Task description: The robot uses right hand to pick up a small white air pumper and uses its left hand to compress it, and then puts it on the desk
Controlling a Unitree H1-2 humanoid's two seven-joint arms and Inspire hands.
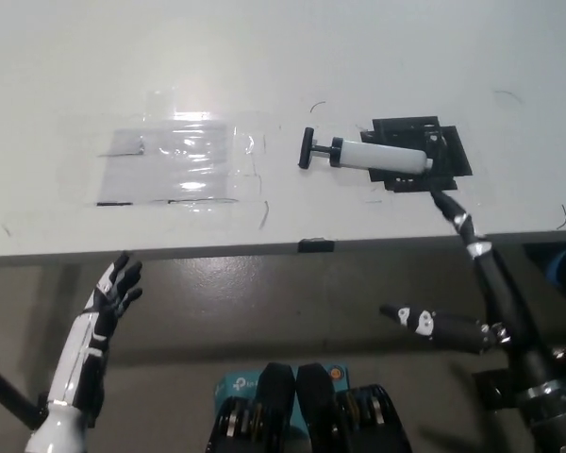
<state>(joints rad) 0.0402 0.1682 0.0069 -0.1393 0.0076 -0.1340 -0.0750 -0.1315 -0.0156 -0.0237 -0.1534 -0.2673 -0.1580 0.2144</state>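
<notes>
Head view: the small white air pumper [373, 157] lies on its side on the white worktop [264, 57], free of either robot hand. Its black T-handle points toward picture left, and its white barrel rests across a black square patch [448, 151] near the worktop's front edge. The far end of the barrel stands out white against the patch, so its tip is easy to make out.

The right robot hand [457, 274] is black and sits below the worktop's front edge at lower right, spread and holding nothing — one finger reaches up toward the edge near the patch, another points out toward picture left. Its palm is dark against the grey floor and hard to separate from the arm, which runs off the bottom right corner.

The left robot hand [113, 288] is white with dark fingers, held up at lower left below the worktop, fingers apart and empty; its forearm is cut off by the bottom edge.

A clear plastic sheet [174, 165] lies flat on the worktop left of the pumper, well apart from it — glare hides its surface. A small dark tab [313, 245] sits on the front edge.
</notes>
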